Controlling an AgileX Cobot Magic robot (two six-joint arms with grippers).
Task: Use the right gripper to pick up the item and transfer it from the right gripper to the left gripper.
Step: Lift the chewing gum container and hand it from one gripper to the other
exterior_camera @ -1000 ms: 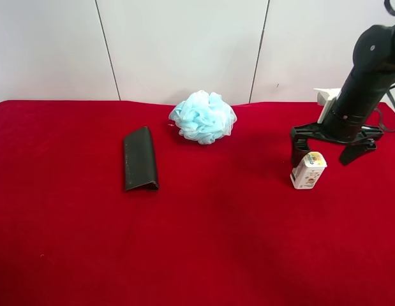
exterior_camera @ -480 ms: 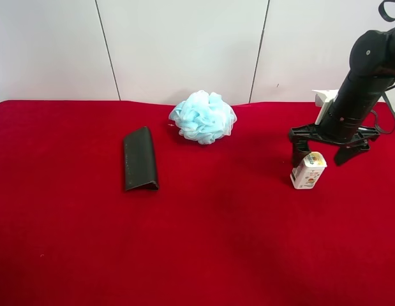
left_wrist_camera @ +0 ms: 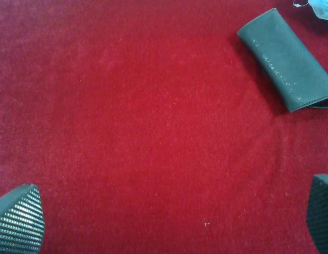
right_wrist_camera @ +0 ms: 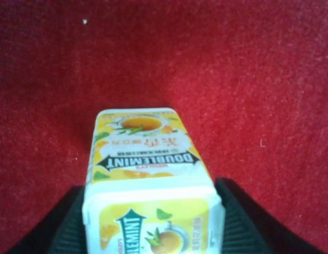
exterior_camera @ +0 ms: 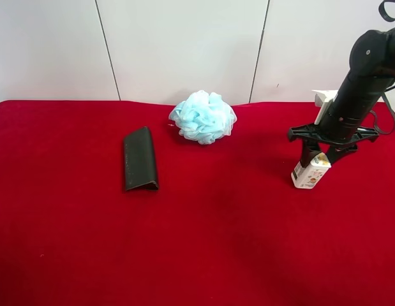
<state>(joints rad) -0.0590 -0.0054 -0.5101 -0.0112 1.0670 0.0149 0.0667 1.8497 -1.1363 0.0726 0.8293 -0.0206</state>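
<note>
The item [exterior_camera: 310, 173], a small white carton with green lettering and yellow pictures, stands slightly tilted on the red cloth at the exterior high view's right. My right gripper [exterior_camera: 320, 153], on the thick black arm with a white wrist block, is down over it. In the right wrist view the carton [right_wrist_camera: 148, 174] sits between the two ribbed fingers [right_wrist_camera: 68, 225], which press on both its sides. My left gripper [left_wrist_camera: 169, 217] is open and empty above bare cloth. It is out of the exterior high view.
A dark green folded wallet [exterior_camera: 140, 159] lies left of centre and also shows in the left wrist view [left_wrist_camera: 288, 61]. A pale blue mesh pouf [exterior_camera: 203, 116] sits near the back wall. The red cloth [exterior_camera: 203, 242] covers the table.
My right gripper's fingers have closed in from a wide spread onto the carton's sides. The carton has tilted slightly. The wallet and pouf have not moved.
</note>
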